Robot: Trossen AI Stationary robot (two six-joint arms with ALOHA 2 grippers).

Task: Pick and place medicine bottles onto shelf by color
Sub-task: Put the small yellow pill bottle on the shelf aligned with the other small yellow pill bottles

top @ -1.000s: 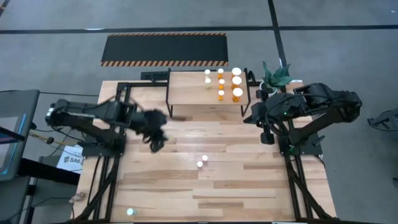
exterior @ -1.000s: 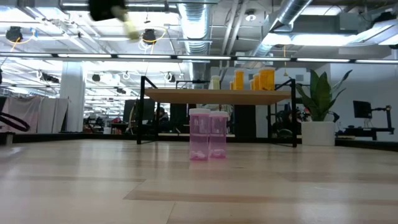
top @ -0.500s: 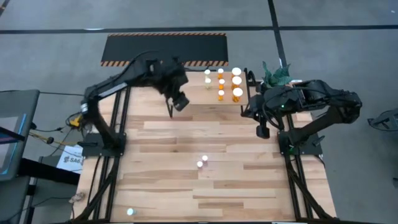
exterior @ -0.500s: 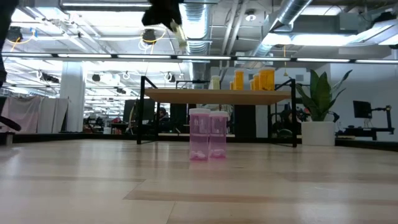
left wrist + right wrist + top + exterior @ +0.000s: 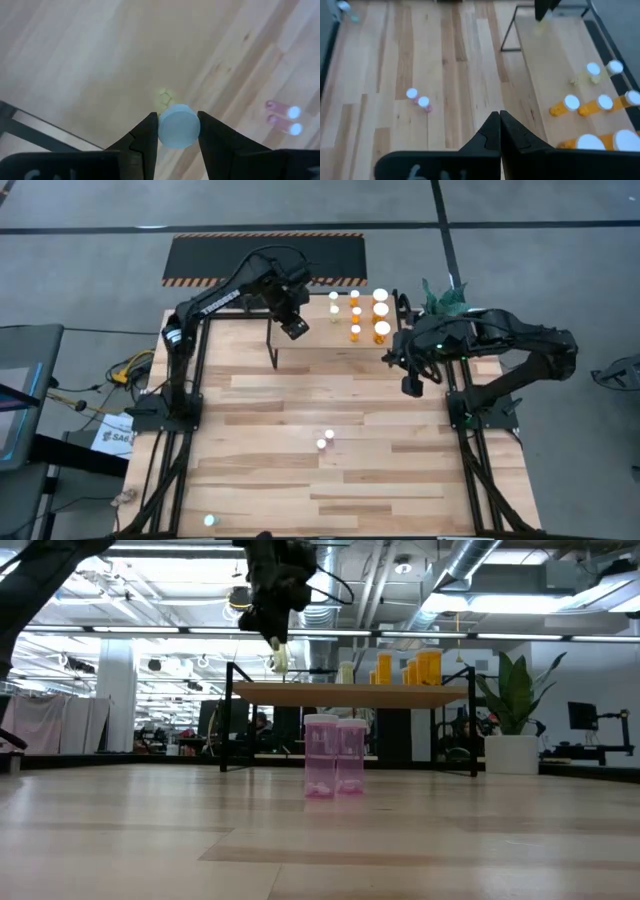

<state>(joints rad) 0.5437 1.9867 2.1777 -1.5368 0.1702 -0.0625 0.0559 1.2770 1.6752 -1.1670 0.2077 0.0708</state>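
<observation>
Left gripper [image 5: 178, 134] is poised above the shelf [image 5: 310, 335], jaws clamped on a greenish bottle [image 5: 178, 125]. Right gripper [image 5: 499, 131] waits beside the shelf, jaws closed, empty. Two pink bottles [image 5: 325, 439] stand mid-worktop

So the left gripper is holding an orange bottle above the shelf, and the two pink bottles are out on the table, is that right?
Not quite. The bottle in the left gripper is pale yellowish-green, not orange, as the low view shows; the orange bottles already stand on the shelf. The rest holds: it hangs above the shelf, and the two pink bottles stand on the table.
</observation>
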